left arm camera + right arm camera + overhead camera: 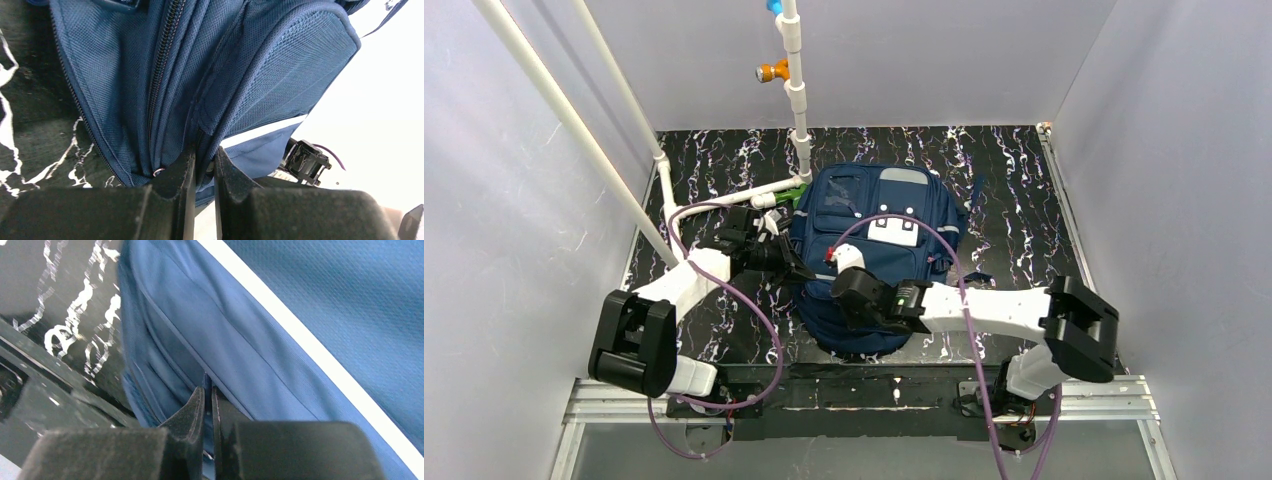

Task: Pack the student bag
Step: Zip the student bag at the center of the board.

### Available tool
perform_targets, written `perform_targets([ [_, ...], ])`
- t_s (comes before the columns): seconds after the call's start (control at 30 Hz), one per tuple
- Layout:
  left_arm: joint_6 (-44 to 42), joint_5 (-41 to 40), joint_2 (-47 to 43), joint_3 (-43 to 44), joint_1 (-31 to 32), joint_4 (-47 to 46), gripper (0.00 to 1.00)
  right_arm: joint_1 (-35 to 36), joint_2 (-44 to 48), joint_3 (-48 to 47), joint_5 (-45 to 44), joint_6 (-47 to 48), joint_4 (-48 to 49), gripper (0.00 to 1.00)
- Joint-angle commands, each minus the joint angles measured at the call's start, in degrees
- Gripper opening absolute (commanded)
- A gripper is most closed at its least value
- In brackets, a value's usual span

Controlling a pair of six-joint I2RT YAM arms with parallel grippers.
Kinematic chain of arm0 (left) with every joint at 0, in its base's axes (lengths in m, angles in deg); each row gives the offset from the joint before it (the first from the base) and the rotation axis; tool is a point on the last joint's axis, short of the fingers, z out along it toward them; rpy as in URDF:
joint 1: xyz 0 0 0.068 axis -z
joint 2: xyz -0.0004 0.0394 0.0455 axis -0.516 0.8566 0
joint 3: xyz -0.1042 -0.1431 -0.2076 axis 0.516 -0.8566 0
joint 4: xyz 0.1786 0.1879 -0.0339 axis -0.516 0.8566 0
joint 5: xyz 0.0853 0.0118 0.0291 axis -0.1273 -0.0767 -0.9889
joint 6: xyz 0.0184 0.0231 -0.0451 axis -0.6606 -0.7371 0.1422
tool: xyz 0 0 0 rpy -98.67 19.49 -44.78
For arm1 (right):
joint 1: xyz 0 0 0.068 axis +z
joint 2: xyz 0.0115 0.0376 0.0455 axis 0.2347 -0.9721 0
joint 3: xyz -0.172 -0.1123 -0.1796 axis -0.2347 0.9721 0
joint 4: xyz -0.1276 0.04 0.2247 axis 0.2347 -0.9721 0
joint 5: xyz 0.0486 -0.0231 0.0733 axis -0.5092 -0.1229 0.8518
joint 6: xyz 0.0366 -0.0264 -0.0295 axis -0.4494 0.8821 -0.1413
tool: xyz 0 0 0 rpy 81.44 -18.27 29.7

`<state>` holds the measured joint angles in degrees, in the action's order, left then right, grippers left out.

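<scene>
Under right tool lies student bag, pinched.

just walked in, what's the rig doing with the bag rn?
Both arms are on the navy backpack, which lies flat on the black marbled table. The left gripper pinches a fabric seam on the bag's left side, beside a zipper. The right gripper is closed on a thin fold of fabric at the bag's near end.
</scene>
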<state>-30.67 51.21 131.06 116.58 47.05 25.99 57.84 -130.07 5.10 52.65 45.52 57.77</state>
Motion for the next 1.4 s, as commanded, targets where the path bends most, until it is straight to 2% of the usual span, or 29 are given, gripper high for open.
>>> perform_targets([
  [0.0,-4.2,-7.7,-0.5,3.0,-5.5,2.1,0.00,-1.2,5.9,3.2,-3.2,4.9,-18.1,0.01],
  [0.13,-5.7,-8.6,-1.4,3.7,-7.9,3.5,0.00,-1.2,8.5,4.5,-4.7,2.1,-24.7,0.01],
  [0.27,-5.7,-7.3,-2.4,3.7,-8.3,4.1,0.00,-1.2,12.8,6.3,-6.2,1.3,-25.4,0.01],
  [0.37,-6.7,-9.1,-3.4,3.5,-8.6,5.6,0.00,-1.8,15.2,5.5,-10.5,-1.2,-32.3,0.01],
  [0.53,-7.1,-9.8,-3.8,2.8,-9.4,6.2,0.00,-5.0,17.4,2.2,-17.6,-16.0,-47.1,0.01],
  [0.6,-7.5,-10.1,-4.1,2.3,-9.5,6.4,0.00,-5.8,19.3,3.4,-19.9,-19.8,-47.6,0.01],
  [0.67,-8.3,-11.0,-4.5,1.7,-9.6,6.7,0.00,-6.5,21.5,4.9,-21.0,-20.0,-44.5,0.01],
  [0.8,-9.1,-8.0,-4.4,0.5,-9.6,5.9,0.00,-8.1,22.4,6.5,-26.0,-4.6,-24.3,0.01],
  [0.87,-9.0,-6.1,-4.9,-0.9,-9.6,4.1,0.00,-12.2,19.3,4.3,-28.8,0.2,-20.4,0.01],
  [1.0,-11.5,-5.2,-6.1,-1.6,-9.6,4.3,0.00,-15.8,17.0,2.9,-34.9,11.3,-12.7,0.01],
  [1.03,-12.2,-5.3,-6.4,-1.8,-9.6,4.4,0.00,-17.8,17.3,2.9,-34.0,13.7,-10.3,0.01],
  [1.1,-12.8,-4.9,-6.6,-2.0,-9.6,4.2,0.00,-21.4,18.4,4.2,-25.5,19.8,-2.8,0.01],
  [1.13,-12.9,-4.0,-6.2,-2.1,-9.6,4.1,0.00,-22.0,18.7,3.6,-20.9,20.5,-2.3,0.01],
  [1.2,-13.7,-1.9,-5.7,-1.8,-9.4,4.2,0.00,-22.1,19.2,0.9,-13.7,18.1,-6.6,0.34],
  [1.23,-13.9,-1.1,-5.6,-1.9,-9.2,4.2,0.00,-22.1,20.0,0.0,-11.6,15.8,-9.8,0.46],
  [1.27,-13.7,-0.6,-5.6,-1.9,-8.6,4.0,0.00,-22.1,21.0,0.2,-9.5,13.8,-11.4,0.53],
  [1.37,-12.7,0.3,-3.9,-1.9,-5.1,2.6,0.00,-22.2,24.5,2.7,-6.2,11.4,-6.9,0.78],
])
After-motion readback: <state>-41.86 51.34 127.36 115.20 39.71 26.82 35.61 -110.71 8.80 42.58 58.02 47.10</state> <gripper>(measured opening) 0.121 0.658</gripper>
